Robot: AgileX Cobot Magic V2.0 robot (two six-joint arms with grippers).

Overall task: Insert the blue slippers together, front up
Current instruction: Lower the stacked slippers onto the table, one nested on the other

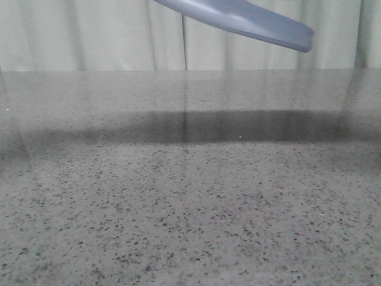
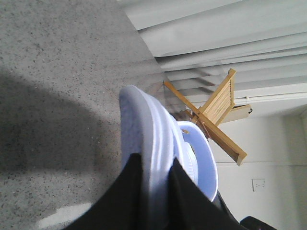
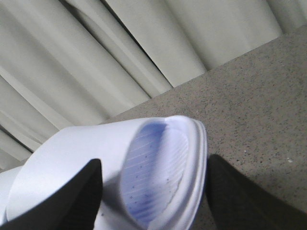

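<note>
A pale blue slipper (image 2: 144, 124) stands edge-on in the left wrist view. My left gripper (image 2: 156, 184) is shut on its thick sole, with one black finger on each face. Its wide strap (image 2: 204, 160) shows behind the sole. In the right wrist view my right gripper (image 3: 153, 191) is shut on a pale blue slipper (image 3: 72, 158), one finger on the strap and the other against the underside of the sole. Its ribbed footbed (image 3: 158, 163) faces the camera. In the front view one slipper sole (image 1: 250, 21) hangs high above the table. Neither gripper shows there.
The grey speckled table (image 1: 190, 208) runs back to pale curtains (image 1: 89, 36). A dark shadow band (image 1: 226, 126) lies across its far part. A wooden folding frame (image 2: 218, 112) and a wall socket (image 2: 259, 183) stand beyond the table's edge in the left wrist view.
</note>
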